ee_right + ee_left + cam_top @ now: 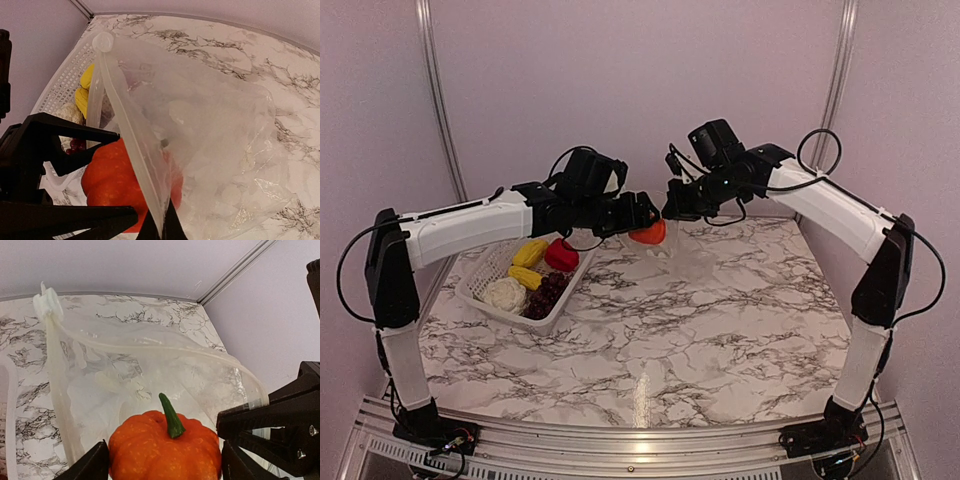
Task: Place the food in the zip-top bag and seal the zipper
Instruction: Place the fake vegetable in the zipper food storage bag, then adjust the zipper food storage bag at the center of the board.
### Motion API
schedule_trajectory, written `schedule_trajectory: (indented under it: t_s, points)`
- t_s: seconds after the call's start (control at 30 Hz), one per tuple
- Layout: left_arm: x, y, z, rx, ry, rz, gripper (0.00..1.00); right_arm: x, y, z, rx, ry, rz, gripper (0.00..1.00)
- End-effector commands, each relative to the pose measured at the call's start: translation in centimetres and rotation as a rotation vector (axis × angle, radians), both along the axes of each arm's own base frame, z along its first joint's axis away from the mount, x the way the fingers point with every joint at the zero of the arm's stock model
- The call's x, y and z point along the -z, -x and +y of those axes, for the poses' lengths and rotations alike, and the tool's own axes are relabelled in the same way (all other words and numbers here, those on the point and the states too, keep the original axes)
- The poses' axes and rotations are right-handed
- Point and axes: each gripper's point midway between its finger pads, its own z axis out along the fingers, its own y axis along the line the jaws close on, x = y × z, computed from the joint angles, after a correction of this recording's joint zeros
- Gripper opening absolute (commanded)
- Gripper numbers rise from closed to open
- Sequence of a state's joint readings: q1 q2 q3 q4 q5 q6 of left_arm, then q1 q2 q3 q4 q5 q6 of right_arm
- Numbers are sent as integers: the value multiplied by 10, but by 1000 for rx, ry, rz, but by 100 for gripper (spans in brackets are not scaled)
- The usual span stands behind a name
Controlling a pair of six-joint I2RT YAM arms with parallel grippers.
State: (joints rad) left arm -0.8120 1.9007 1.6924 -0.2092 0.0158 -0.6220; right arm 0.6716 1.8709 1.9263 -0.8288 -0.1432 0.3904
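My left gripper point(648, 222) is opening around an orange pumpkin-like round fruit point(165, 447) with a green stem at the open mouth of the clear zip-top bag point(145, 375). My right gripper point(162, 227) is shut on the bag's mouth edge, pinching the pale zipper strip point(131, 142), and holds the bag point(685, 250) up above the table. The fruit also shows in the right wrist view point(112, 180), partly past the zipper. The red pepper point(561, 254), two yellow pieces point(529, 252), white cauliflower point(504, 294) and purple grapes point(548, 293) lie in the basket.
The white perforated basket point(475, 283) stands at the table's left, under my left arm. The marble table point(720, 330) extends to the front and right. Walls and metal rails close in the back corners.
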Motion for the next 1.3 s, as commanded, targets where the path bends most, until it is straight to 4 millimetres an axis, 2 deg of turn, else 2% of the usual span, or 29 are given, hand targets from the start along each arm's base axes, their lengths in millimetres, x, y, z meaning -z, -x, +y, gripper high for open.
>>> schedule_trajectory:
  t_s: [0.0,0.13,0.3,0.37,0.43,0.53,0.73,0.87,1.0,1.13,1.27]
  points:
    - [-13,-9,4,-62,-8,-29,89,-26,7,5,-21,-101,10,0]
    - [-34,-7,7,-49,36,-79,99,-26,-5,-14,19,-108,17,0]
    - [-78,5,0,37,113,-156,99,-22,-11,-30,53,-102,19,0]
    - [-96,9,4,46,133,-189,99,-23,-13,-35,65,-102,15,0]
    - [-105,3,27,-65,94,-210,99,-25,-17,-42,80,-96,4,0]
    - [-104,-1,60,-147,47,-233,99,-32,-25,-57,116,-66,-29,0]
    - [-87,0,111,-201,14,-199,99,-45,-47,-110,237,30,-102,0]
    - [-59,-1,160,-314,-210,-158,99,-59,-56,-132,294,130,-171,0]
    - [-43,9,197,-397,-376,-118,99,-54,-55,-129,281,119,-160,0]
    - [-22,19,206,-347,-495,-81,99,-31,-49,-113,232,54,-99,0]
    - [-1,30,215,-343,-531,-48,99,2,-45,-102,203,44,-48,0]
